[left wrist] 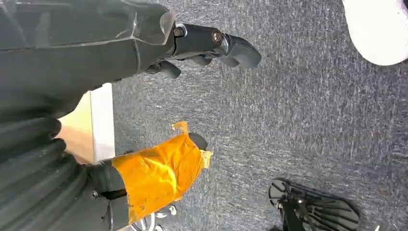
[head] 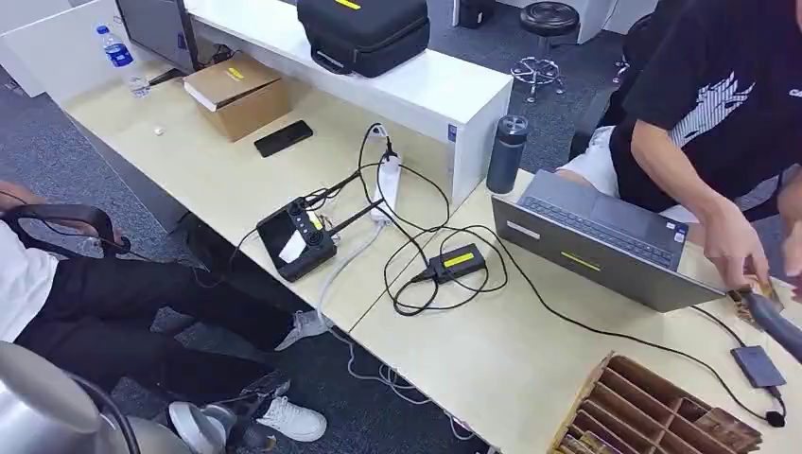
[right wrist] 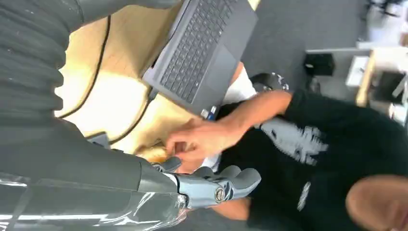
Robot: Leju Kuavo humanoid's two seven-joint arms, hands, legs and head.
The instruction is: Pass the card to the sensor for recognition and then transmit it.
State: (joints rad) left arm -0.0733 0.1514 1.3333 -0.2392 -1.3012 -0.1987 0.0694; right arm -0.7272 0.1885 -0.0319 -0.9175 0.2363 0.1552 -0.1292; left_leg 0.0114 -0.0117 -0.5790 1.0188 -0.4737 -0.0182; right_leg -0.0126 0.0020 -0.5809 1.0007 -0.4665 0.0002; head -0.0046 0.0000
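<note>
At the table's right edge my right hand (head: 777,323) reaches forward, with a small tan card (head: 757,291) at its fingertips. A person's hand (head: 736,248) closes on that card from above. In the right wrist view the card (right wrist: 153,154) lies beside my thumb, the person's hand (right wrist: 202,139) grips it, and my right hand (right wrist: 211,185) has its fingers stretched out. The flat dark sensor (head: 757,365) lies on the table just below, with its cable attached. My left hand (left wrist: 144,48) hangs over the carpet, fingers apart, holding nothing.
An open laptop (head: 605,232) stands left of the handover. A slotted wooden box (head: 662,407) sits at the front right corner. Cables, a power brick (head: 458,262) and a controller (head: 295,238) lie mid-table. A person (head: 95,303) sits at the left.
</note>
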